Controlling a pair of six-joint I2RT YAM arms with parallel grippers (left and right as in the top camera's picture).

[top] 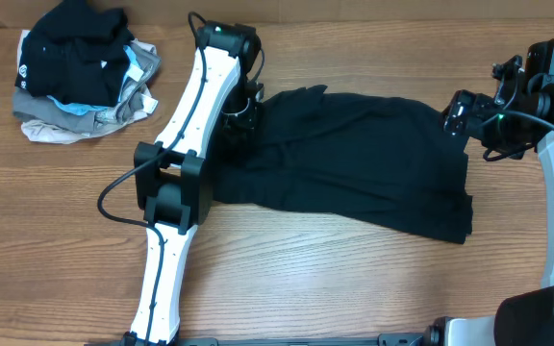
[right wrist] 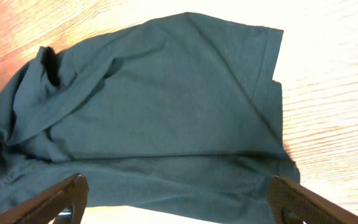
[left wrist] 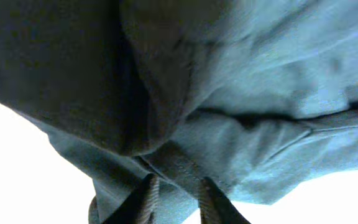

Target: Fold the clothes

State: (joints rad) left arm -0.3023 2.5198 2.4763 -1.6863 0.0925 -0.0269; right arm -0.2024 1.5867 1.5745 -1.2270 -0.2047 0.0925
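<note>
A dark green T-shirt [top: 354,159] lies spread across the middle of the wooden table, partly folded, with wrinkles at its left end. My left gripper [top: 241,113] is at the shirt's far left edge, its fingers [left wrist: 176,199] partly open and still opening. My right gripper [top: 458,115] hovers at the shirt's far right edge, open wide and empty [right wrist: 179,196], with the shirt [right wrist: 166,106] spread out below it.
A pile of other clothes [top: 85,72], black on top with grey and light blue beneath, sits at the table's far left corner. Bare wood [top: 354,279] runs along the front of the table.
</note>
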